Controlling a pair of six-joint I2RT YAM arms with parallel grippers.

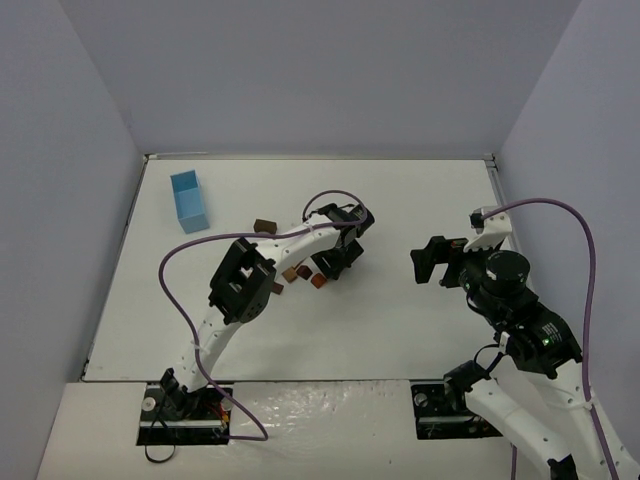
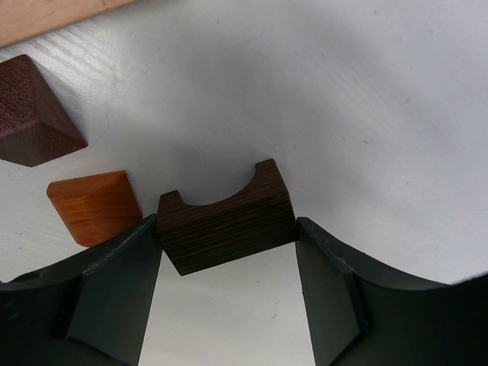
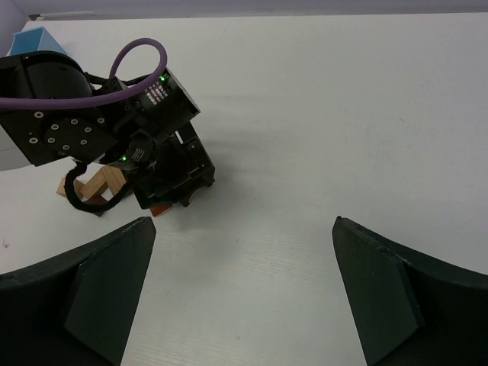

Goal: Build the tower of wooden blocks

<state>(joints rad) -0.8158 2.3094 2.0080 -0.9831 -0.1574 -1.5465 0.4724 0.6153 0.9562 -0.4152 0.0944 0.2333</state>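
A dark brown wood block with a curved notch (image 2: pixel 229 221) lies on the white table, and the fingertips of my left gripper (image 2: pixel 227 226) press against its two ends. An orange block (image 2: pixel 93 206) lies just left of it. A dark reddish block (image 2: pixel 34 114) and a tan piece (image 2: pixel 46 19) sit farther off. From above, my left gripper (image 1: pixel 335 262) is down among the loose blocks (image 1: pixel 291 273). My right gripper (image 1: pixel 428 262) hovers open to the right, with nothing between its fingers (image 3: pixel 114 267). No tower stands yet.
A light blue box (image 1: pixel 189 200) stands at the table's back left. One dark block (image 1: pixel 264 225) sits apart behind the cluster. The left arm's purple cable (image 1: pixel 175 290) loops over the table's left side. Grey walls close in three sides.
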